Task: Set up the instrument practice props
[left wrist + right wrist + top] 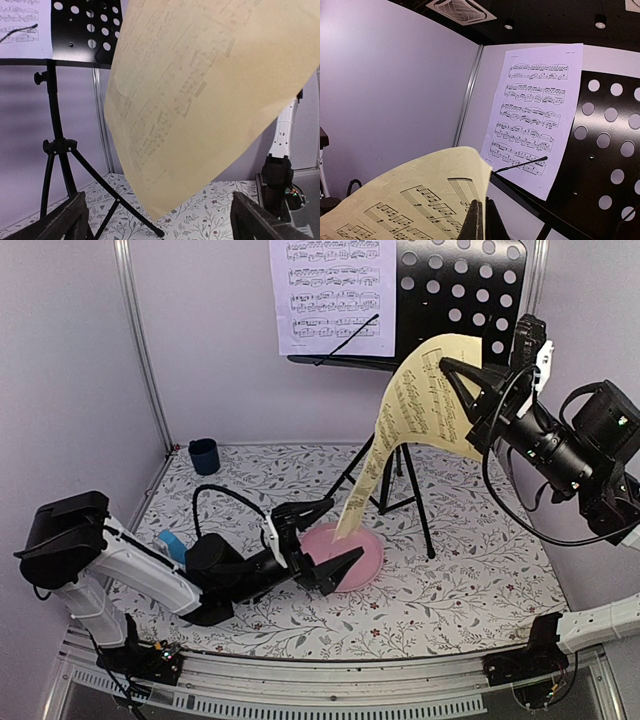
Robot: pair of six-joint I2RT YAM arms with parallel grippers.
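The black music stand (462, 302) stands at the back, with the lilac sheet (330, 295) on the left half of its desk under a thin wire arm. My right gripper (470, 400) is shut on the top edge of the yellow sheet (415, 405), in front of the desk's right half. The sheet curls down, its lower corner hanging over the plate. My left gripper (340, 532) stays low and open by that corner, holding nothing. The blue metronome (172, 545) peeks out behind the left arm. The left wrist view shows the yellow sheet (200, 100) and the stand (85, 30) beyond my open left gripper (160, 225). In the right wrist view my right gripper (482, 220) pinches the yellow sheet (410, 200) before the lilac sheet (535, 115).
A pink round plate (368, 558) lies on the floral cloth right of the left gripper. A dark blue cup (204, 455) stands at the back left. The stand's tripod legs (415, 490) spread over the table's middle. Walls close the back and both sides.
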